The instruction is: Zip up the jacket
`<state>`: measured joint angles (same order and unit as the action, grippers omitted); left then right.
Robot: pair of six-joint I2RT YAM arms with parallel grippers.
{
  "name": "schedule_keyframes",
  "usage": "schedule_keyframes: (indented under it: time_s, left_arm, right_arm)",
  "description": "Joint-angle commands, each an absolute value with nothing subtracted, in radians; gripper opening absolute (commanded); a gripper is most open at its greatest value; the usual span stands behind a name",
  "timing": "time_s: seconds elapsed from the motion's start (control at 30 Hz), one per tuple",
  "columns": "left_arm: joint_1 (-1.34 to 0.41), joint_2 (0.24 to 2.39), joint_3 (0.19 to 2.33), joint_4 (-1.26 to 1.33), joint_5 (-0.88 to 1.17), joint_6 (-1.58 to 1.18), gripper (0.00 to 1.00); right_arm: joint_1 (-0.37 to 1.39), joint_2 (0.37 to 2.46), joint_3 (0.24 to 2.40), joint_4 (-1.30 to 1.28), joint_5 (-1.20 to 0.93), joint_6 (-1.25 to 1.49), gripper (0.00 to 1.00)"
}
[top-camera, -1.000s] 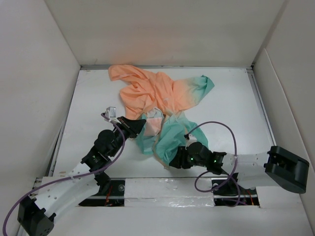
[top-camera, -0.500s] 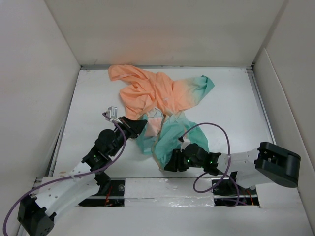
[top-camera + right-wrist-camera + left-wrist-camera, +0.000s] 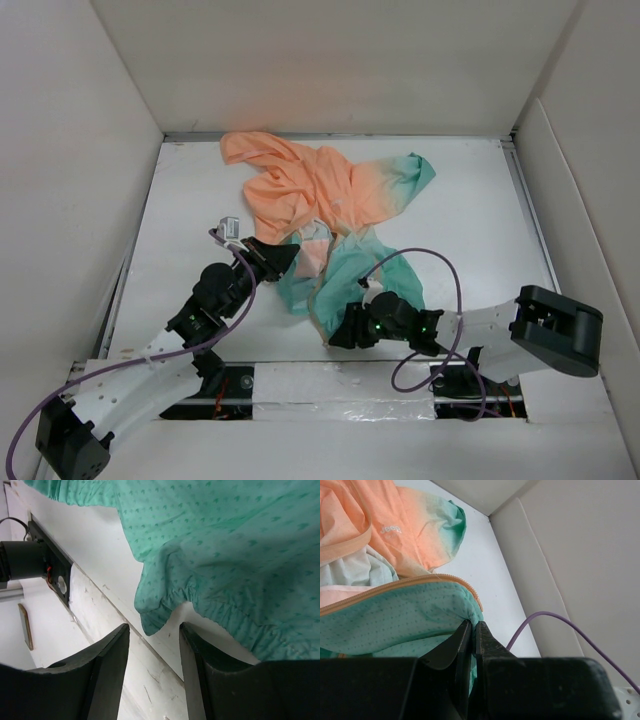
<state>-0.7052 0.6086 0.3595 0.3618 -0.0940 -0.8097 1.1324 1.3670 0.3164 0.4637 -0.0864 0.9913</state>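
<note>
The jacket (image 3: 330,205) lies crumpled in the middle of the bench (image 3: 480,230), with its peach-orange part toward the far wall and its teal hem bunched at the near side between your two arms. Your left tool (image 3: 471,628) is pressed together on a fold of the teal hem, right at the lower end of the orange zipper edge (image 3: 415,581), which curves down into the pinch. That front edge shows no mate joined to it. Your right tool (image 3: 152,629) stands apart, its fingers straddling a gathered corner of the hem with nothing clamped. No zipper shows in the right wrist view, so you cannot tell whether this corner belongs to the other front edge. By the look of it you are at the preparing step, securing the bottom of the garment, and no zipping has begun. The next move likely calls for you to bring the right tool together on that corner. You would then draw both holds gently apart, so the hem spreads flat and the two zipper halves come side by side. The slider is not visible in any view, so you will need to find it. Mind the purple cable (image 3: 420,262) looping close to the teal cloth.
</note>
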Motion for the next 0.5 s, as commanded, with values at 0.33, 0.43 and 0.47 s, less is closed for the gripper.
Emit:
schedule_keyframes:
  time_s: [0.33, 0.43, 0.47]
  left_arm:
    - [-0.703, 0.601, 0.364, 0.397, -0.055, -0.807, 0.00]
    - [-0.703, 0.598, 0.362, 0.400, -0.052, -0.808, 0.00]
    - [-0.703, 0.598, 0.364, 0.400, -0.052, -0.808, 0.00]
  right_arm:
    - [1.157, 1.465, 0.344, 0.604, -0.042, 1.041, 0.48]
    - [1.157, 1.448, 0.325, 0.601, -0.005, 1.061, 0.45]
    - [1.157, 1.448, 0.325, 0.601, -0.005, 1.062, 0.45]
